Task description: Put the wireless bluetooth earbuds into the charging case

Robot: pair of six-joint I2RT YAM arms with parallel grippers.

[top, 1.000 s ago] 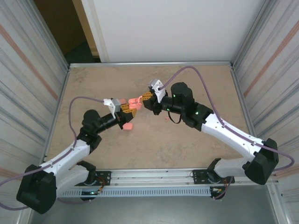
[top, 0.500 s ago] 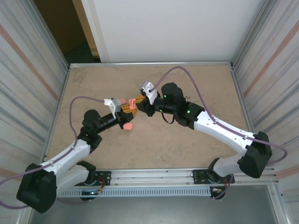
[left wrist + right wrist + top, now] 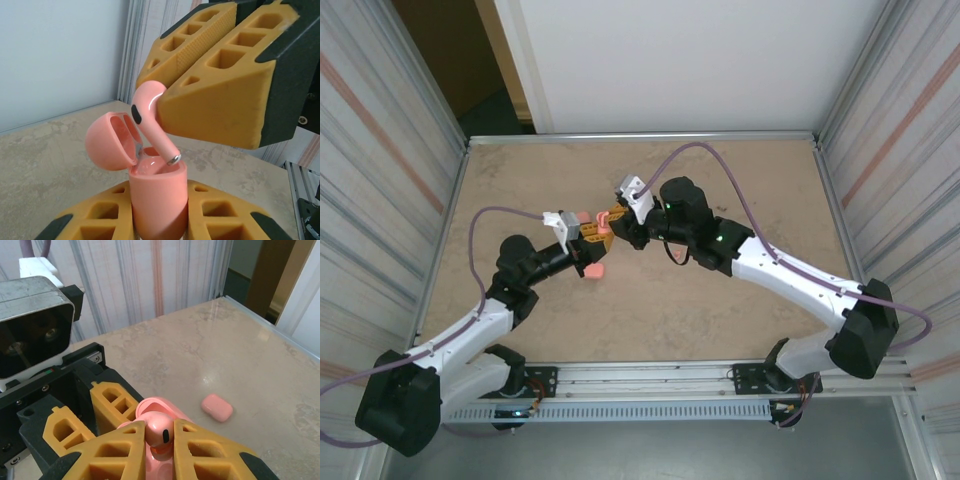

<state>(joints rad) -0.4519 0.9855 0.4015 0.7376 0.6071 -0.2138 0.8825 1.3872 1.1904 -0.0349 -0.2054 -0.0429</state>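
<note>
One earbud [image 3: 150, 117], pinched by its head in the right gripper [image 3: 160, 440], is hanging stem-down and slanted, tip at the mouth of the open charging case [image 3: 157, 200] that the left gripper [image 3: 157, 225] is clenching upright above the table [image 3: 720, 320], left of its middle.

A beige, marbled tabletop [image 3: 740, 170] lies inside a thin metal frame, with pale, ribbed, striped walls [image 3: 370, 150] rising on both sides. Behind it stands a plain white panel [image 3: 670, 60], and left of that a dark opening [image 3: 492, 112] beside brown wood. A slotted metal rail [image 3: 650, 410] runs along the near edge under even light.
</note>
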